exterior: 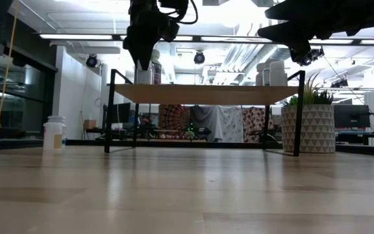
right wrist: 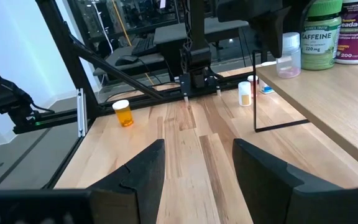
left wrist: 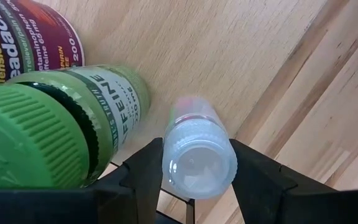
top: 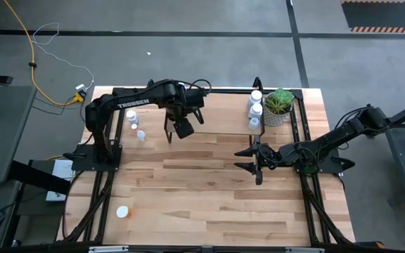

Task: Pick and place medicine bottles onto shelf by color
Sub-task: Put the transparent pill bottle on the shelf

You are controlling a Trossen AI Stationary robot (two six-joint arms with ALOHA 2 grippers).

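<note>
My left gripper [left wrist: 197,168] is over the left end of the shelf [exterior: 206,93], shut on a small clear bottle with a pale cap [left wrist: 199,163]. That bottle stands on the board beside a green-capped caffeine bottle [left wrist: 36,140] and a purple-labelled bottle [left wrist: 23,37]. White bottles [top: 256,107] stand at the shelf's right end. My right gripper [top: 250,159] hovers open over the table in front of the shelf, touching nothing. On the table rest an orange bottle [right wrist: 124,114] and two small bottles [top: 136,126]. My left gripper pinches the small clear bottle between its two fingers at the upper part, just under the cap [left wrist: 166,155]. The fingers come from above, pointing down, one on each side. The bottle stands upright with its base on the shelf board [right wrist: 288,73].
A potted green plant [top: 280,105] stands by the shelf's right end. A white bottle [exterior: 54,133] stands on the table left of the shelf. The shelf's thin black legs [right wrist: 255,93] rise near the small bottles. Bare tabletop [top: 209,197] spreads toward the near edge.
</note>
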